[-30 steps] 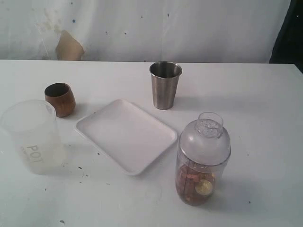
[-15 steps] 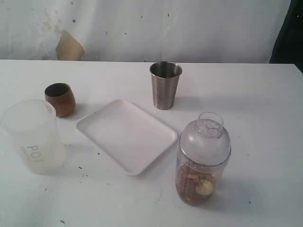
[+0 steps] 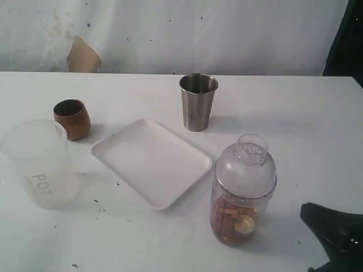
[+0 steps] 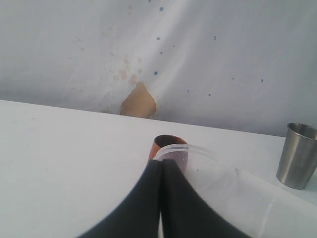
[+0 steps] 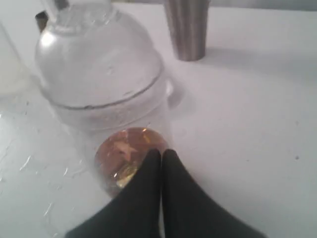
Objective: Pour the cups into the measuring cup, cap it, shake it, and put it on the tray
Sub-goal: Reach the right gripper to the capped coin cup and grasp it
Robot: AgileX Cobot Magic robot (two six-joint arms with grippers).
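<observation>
The measuring cup (image 3: 243, 192) stands upright on the table to the right of the white tray (image 3: 150, 161). It wears a domed cap and holds brown and gold pieces at its bottom. The wooden cup (image 3: 72, 118) sits at the left, and the steel tumbler (image 3: 198, 102) stands behind the tray. My right gripper (image 3: 309, 214) is shut and empty, low at the front right, a short way from the measuring cup (image 5: 99, 84). In its wrist view my left gripper (image 4: 161, 162) is shut and empty, with the wooden cup (image 4: 168, 143) just beyond it.
A frosted container marked POT (image 3: 39, 164) stands at the front left, its rim (image 4: 198, 151) close to the left fingertips. A white backdrop with a tan patch (image 3: 83, 55) runs behind the table. The steel tumbler (image 5: 187, 29) shows beyond the measuring cup.
My right gripper has come into the exterior view at the lower right, near the measuring cup. The cups, tray and containers have not moved.
</observation>
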